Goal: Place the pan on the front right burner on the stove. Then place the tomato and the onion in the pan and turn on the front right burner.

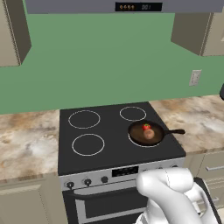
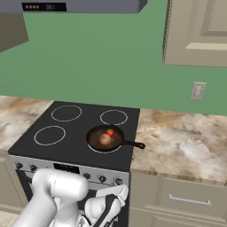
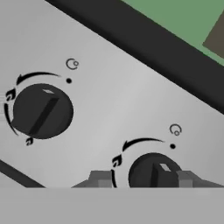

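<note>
Pan [image 1: 145, 133], round and dark, sits on the front right white ring burner [image 1: 131, 139] with the red tomato [image 1: 146, 127] and tan onion [image 1: 149, 134] inside. Down at the silver panel [image 3: 109, 118], the gripper [image 3: 142, 179] has its two tips either side of a black knob [image 3: 153, 171], a bit apart, likely to turn on the heat.

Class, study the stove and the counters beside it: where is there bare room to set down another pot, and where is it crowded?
Free: three bare burners of the stove left of and behind the pan; marble counter on both sides. Crowded: the front right burner, where the pan holds the tomato and onion.
</note>
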Motion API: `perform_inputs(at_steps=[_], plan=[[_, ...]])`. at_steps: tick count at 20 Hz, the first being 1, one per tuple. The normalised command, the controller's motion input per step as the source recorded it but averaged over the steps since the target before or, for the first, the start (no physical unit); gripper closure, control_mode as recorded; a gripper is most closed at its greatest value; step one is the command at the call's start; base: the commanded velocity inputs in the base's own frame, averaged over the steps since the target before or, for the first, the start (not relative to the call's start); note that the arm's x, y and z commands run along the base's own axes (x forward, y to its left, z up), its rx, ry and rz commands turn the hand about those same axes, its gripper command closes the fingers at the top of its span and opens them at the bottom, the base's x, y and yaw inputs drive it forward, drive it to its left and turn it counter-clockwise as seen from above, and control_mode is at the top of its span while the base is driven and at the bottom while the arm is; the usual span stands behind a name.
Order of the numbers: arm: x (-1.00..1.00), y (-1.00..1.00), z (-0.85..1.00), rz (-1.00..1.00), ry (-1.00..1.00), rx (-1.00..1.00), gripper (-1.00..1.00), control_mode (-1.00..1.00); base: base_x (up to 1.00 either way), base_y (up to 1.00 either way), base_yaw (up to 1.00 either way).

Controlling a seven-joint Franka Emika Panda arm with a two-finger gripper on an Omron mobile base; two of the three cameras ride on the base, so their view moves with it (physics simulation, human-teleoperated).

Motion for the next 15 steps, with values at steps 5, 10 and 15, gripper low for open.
perform_inputs(at_steps=[5,10,15], plan=[[0.08,0.25,-0.05,0.11,-0.12,-0.46,1.0,-1.0,0.0,0.0,0.0],[0.01,0.11,0.0,0.05,-0.02,-0.27,1.0,-1.0,0.0,0.0,0.0],[0.0,0.0,0.08,0.0,0.0,-0.05,1.0,-1.0,0.0,0.0,0.0]])
